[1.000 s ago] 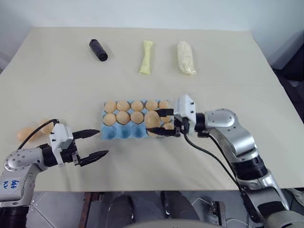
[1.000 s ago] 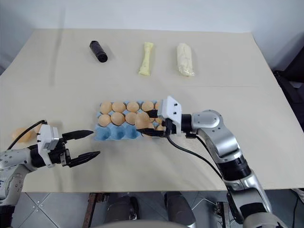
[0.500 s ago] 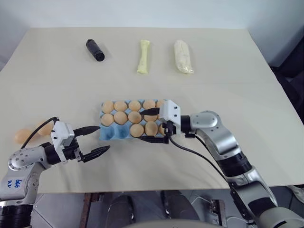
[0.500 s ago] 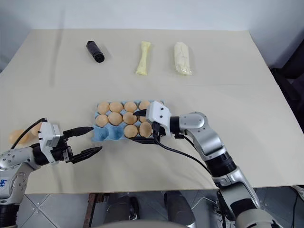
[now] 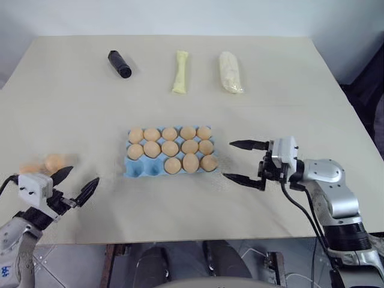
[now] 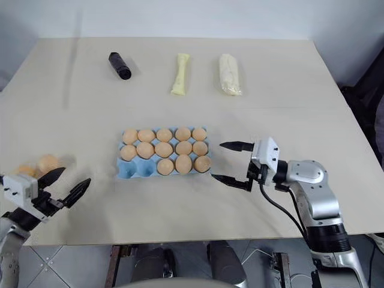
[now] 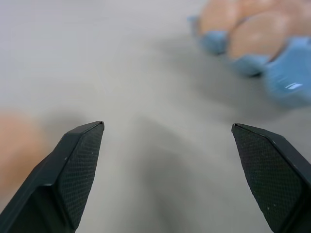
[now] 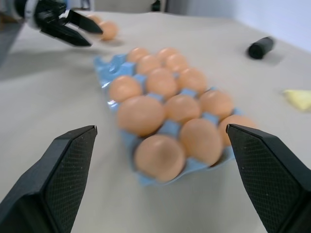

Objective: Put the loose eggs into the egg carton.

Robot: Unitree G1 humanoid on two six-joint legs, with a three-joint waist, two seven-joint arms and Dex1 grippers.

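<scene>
The egg carton (image 5: 169, 155) sits mid-counter (image 5: 300, 108) with thirteen cups filled; the two near-left cups stand empty. Two loose eggs (image 5: 47, 163) lie at the counter's left edge, just beside the left gripper (image 5: 76, 183), whose jaws are spread and empty. The right gripper (image 5: 242, 162) stands just right of the carton, jaws likewise spread, holding nothing. Judgement: the eggs are light, rigid, smooth and brittle, and liable to roll. Take each across its widest middle, with gentle pressure only.
</scene>
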